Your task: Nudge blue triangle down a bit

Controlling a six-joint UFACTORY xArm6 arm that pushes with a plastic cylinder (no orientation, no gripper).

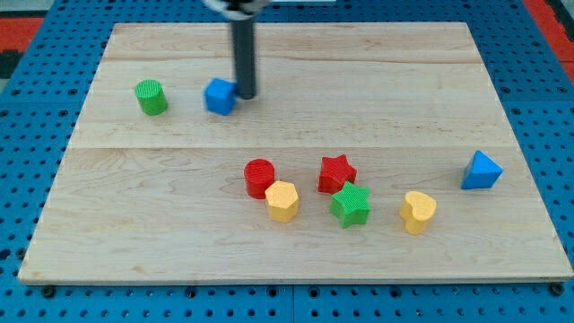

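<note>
Camera view, starting from the bottom edge: a yellow block (418, 212) sits low on the wooden worktop (502, 260), with a green star (350, 205) and a yellow hexagon (282, 200) in the same loose row. Just above them are a red star (336, 172) and a red cylinder (259, 177), which touches the yellow hexagon.

The blue triangle (482, 170), the one to be nudged, stands alone near the view's right edge, well apart from the cluster and with bare wood below it.

Farther up, at the view's upper left, are a green cylinder (151, 97) and a blue cube (220, 96). My tip (246, 94) is moving just beside that cube's right side, far from the triangle. There is no hand here, only the rod, so nothing opens or closes.

To do this well, I judge the tip should swing clear of the cube without dragging it, cross above the cluster, and come to the triangle's top side. Pushing straight down through its middle, briefly, should keep it from twisting or sliding toward the edge.
</note>
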